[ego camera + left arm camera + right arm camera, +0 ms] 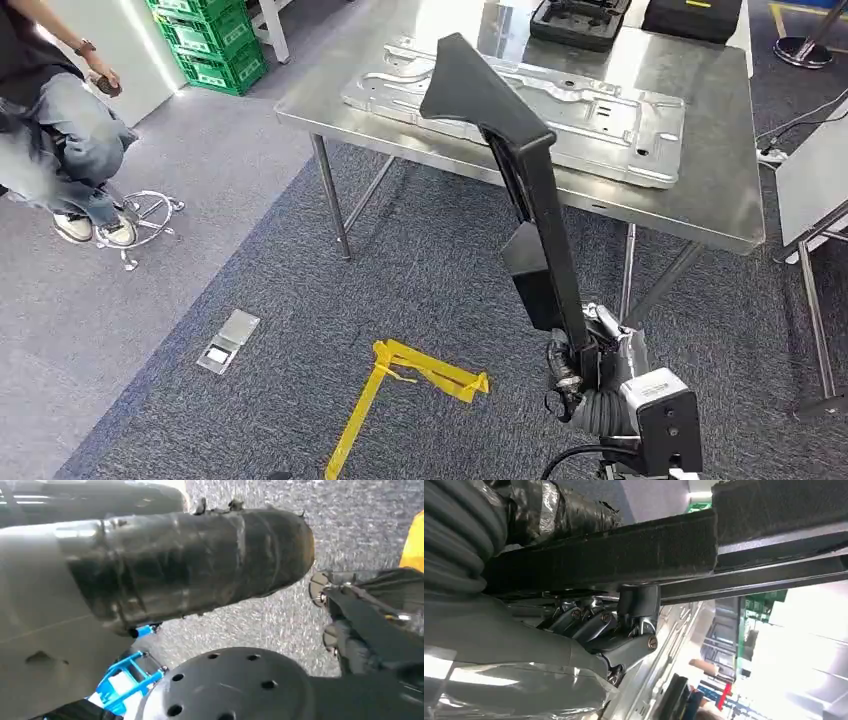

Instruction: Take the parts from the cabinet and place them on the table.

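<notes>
My right hand (585, 365) grips the lower end of a long black angled part (530, 190) low in the head view. The part rises steeply, and its wide top end is in front of the silver panel on the steel table (700, 200). A large stamped silver panel (600, 120) lies flat on that table. In the right wrist view the black part (624, 550) crosses the picture as a felt-lined bar, with the right hand's fingers (594, 625) curled against one side of it. My left hand (190, 565) hangs over grey carpet, its tape-wrapped thumb apart from the dark fingers (360, 625), with nothing between them.
A person (60, 130) sits on a stool at the far left. Green crates (210, 40) are stacked beyond. Two black cases (580, 20) lie at the table's far side. Yellow tape (400, 385) and a floor socket plate (228, 340) mark the carpet. Another table's edge (815, 180) stands at the right.
</notes>
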Tool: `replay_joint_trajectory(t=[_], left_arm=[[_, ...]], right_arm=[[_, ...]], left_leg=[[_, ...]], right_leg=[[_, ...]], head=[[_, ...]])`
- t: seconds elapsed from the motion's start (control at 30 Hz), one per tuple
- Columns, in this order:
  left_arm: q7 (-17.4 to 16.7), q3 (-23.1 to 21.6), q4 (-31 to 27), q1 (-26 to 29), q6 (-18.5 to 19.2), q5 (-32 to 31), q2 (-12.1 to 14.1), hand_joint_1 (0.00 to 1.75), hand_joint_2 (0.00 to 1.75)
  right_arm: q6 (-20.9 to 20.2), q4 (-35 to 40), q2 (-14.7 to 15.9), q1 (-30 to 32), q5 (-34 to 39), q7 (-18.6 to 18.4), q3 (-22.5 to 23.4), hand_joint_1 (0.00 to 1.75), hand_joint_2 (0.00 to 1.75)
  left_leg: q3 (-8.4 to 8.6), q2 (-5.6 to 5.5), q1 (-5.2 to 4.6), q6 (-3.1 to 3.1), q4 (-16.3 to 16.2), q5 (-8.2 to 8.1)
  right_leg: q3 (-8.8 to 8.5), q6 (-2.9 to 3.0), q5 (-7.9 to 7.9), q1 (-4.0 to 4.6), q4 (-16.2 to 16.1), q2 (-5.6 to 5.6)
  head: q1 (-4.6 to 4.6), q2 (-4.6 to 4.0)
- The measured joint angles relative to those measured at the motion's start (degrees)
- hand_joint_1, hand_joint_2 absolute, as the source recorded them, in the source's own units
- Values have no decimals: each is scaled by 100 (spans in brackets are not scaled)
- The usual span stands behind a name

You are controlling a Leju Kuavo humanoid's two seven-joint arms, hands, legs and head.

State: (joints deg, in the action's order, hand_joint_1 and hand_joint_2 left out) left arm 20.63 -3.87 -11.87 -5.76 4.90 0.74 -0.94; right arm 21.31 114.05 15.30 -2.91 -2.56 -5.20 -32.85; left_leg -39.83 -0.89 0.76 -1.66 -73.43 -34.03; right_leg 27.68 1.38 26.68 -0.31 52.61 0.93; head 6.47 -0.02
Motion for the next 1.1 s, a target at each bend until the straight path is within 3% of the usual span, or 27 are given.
replay_joint_trajectory(t=[0.03, 0.07, 0.13, 0.17, 0.2, 0.23, 0.27, 0.3, 0.33, 0.37, 0.4, 0.47, 0.5, 0.53, 0.57, 0.63, 0.67, 0.7, 0.73, 0.77, 0.8, 0.87, 0.93, 1.0, 1.03, 1.07, 1.1], left_arm=[[6, -2, 0, 18, 0, 0, 20, 0, 0], [4, -4, 0, 34, 0, 0, 35, 0, 0], [4, -4, 0, 34, 0, 0, 50, 0, 0], [0, -7, 4, 48, 0, 0, 55, 0, 0], [-11, -7, 4, 31, 0, 0, 57, 0, 0], [-13, -7, 0, 32, 0, 0, 55, 0, 0], [0, -7, 2, 41, 0, 0, 55, 0, 0], [9, -7, 2, 48, 0, 0, 55, 0, 0], [13, -9, 2, 47, 2, 0, 55, 0, 0], [11, -7, 2, 42, 0, 0, 46, 0, 0], [11, -7, 0, 36, -2, 0, 0, 0, 0], [9, -7, 0, 14, -7, 0, -46, 0, 0], [9, -7, 0, 14, -4, 0, -70, 0, 0], [9, -7, 2, 20, -7, -2, -72, 0, 0], [11, -7, 2, 26, -7, 0, -81, 0, 0], [13, -9, 2, 37, -7, -2, -85, 0, 0], [11, -17, 4, 44, -4, -2, -85, 0, 0], [9, -24, 7, 12, 0, -7, -87, 0, 0], [2, -26, 4, 3, -2, -7, -98, 0, 0], [2, -26, 4, -2, -2, -7, -98, 0, 0], [4, -30, 7, 11, -2, -7, -98, 0, 0], [9, -33, 7, 2, -7, -9, -98, 0, 0], [-33, -35, 7, -26, 11, -72, -74, 0, 0], [-181, -122, 4, -70, 118, -313, -35, 0, 0], [-266, -182, 4, -130, 146, -427, -22, 0, 0], [-342, -227, 2, -204, 181, -493, -13, 0, 0], [-393, -279, 0, -274, 199, -542, -13, 0, 0]], right_arm=[[0, -11, 0, 6, 0, 0, 0, 175, 175], [0, -20, 0, 9, -2, 0, 0, 175, 175], [2, -24, 0, 8, -2, 0, 0, 175, 175], [2, -31, 0, 8, -2, 0, 0, 175, 175], [2, -42, 0, 8, 0, 2, 0, 175, 175], [4, -44, 0, -10, -2, 0, 0, 175, 175], [4, -48, 0, 6, -2, 0, 0, 175, 175], [4, -48, 0, 6, -2, 2, 0, 175, 175], [4, -48, 2, -14, -2, 2, 4, 175, 175], [4, -50, 2, -17, -4, 2, 4, 175, 175], [4, -48, 0, -35, -9, 9, 7, 175, 175], [6, -53, 2, -14, -9, 7, 7, 175, 175], [4, -57, 2, -3, -9, 7, 7, 175, 175], [6, -64, 2, 0, -15, 7, 7, 175, 175], [7, -72, 2, -2, -22, 4, 7, 175, 175], [7, -85, 2, -3, -41, -6, 7, 175, 175], [7, -85, 2, -8, -46, -7, 7, 175, 175], [11, -94, 2, 2, -55, -9, 7, 175, 175], [20, -101, 4, 1, -57, -24, 4, 175, 175], [22, -101, 4, 1, -70, -33, 11, 175, 175], [28, -105, 7, -10, -81, -37, 9, 175, 175], [68, -103, -4, -18, -105, -39, 9, 175, 175], [146, -103, -6, -49, -354, -167, 13, 175, 175], [221, -233, -89, -417, -1517, -890, 2, 175, 175], [249, -404, -177, -704, -2576, -1171, 9, 175, 175], [293, -539, -247, -911, -3745, -1239, 18, 175, 175], [313, -668, -303, -1104, -4911, -1252, 24, 175, 175]], left_leg=[[-45, 7, 8, -14, 65, 101], [17, 16, 16, -19, 346, 302], [356, 36, 30, -40, 1338, 961], [442, 71, 42, -41, 1715, 1242], [381, 83, 23, 36, 1706, 904], [399, 66, 0, 90, 1673, 951], [410, 48, 3, 157, 1687, 929], [449, 54, 6, 204, 1695, 884], [613, 47, 50, 266, 1704, 933], [665, 29, 50, 284, 1705, 917], [679, 21, 49, 300, 1709, 901], [714, 3, 43, 313, 1709, 820], [758, -18, 35, 314, 1709, 770], [823, -29, 20, 315, 1709, 717], [894, -37, 4, 317, 1709, 669], [1112, -52, -46, 321, 1718, 522], [1109, -53, -32, 320, 1746, 466], [1204, -99, -73, 275, 1732, 416], [1205, -107, -69, 238, 1746, 364], [1290, -111, -70, 216, 1751, 385], [1315, -105, -74, 183, 1690, 436], [1326, -64, -68, 148, 1583, 373], [846, 3, -63, 101, 785, 124], [310, 16, -60, 59, 96, -233], [136, 15, -61, 49, 21, -257], [100, 16, -61, 41, 182, -131], [171, 16, -61, 52, 530, 150]], right_leg=[[-48, -10, 40, -9, 2, -9], [-108, -25, 90, -19, 8, -21], [-257, -88, 230, -50, 39, -23], [-257, -140, 306, -34, 61, -18], [-317, -172, 368, -26, 112, -32], [-306, -234, 433, -23, 81, -22], [-419, -282, 396, -25, 129, -22], [-423, -296, 395, -20, 137, -30], [-439, -320, 475, -26, 135, -33], [-309, -351, 492, -27, 375, -36], [-27, -377, 526, -38, 865, -40], [667, -403, 862, -47, 1802, -42], [916, -397, 1068, -46, 2022, -43], [1037, -379, 1112, -44, 2002, -43], [1063, -349, 1042, -40, 1847, -44], [938, -187, 281, 16, 957, -48], [869, -61, -262, 74, 508, -45], [889, -35, -255, 119, 494, -134], [833, -6, -88, 133, 434, -174], [742, 5, -221, 130, 395, -176], [673, 16, -240, 131, 321, -160], [488, 33, -263, 94, 202, -157], [383, 78, -203, 89, 160, -123], [341, 93, -134, 89, 166, -134], [311, 92, -104, 89, 169, -163], [265, 83, -65, 90, 169, -170], [201, 76, -20, 92, 169, -169]], head=[[-2, 0], [0, 0], [0, 0], [2, 0], [0, 0], [-9, 0], [2, 0], [0, 0], [9, 0], [-26, 0], [-44, 0], [-50, 0], [-50, 0], [-50, 2], [-50, 0], [-57, 0], [-59, 0], [-28, 0], [-92, 0], [-94, 0], [-92, 0], [-94, 0], [-79, 2], [-70, 0], [-66, 2], [-66, 0], [-68, 0]])
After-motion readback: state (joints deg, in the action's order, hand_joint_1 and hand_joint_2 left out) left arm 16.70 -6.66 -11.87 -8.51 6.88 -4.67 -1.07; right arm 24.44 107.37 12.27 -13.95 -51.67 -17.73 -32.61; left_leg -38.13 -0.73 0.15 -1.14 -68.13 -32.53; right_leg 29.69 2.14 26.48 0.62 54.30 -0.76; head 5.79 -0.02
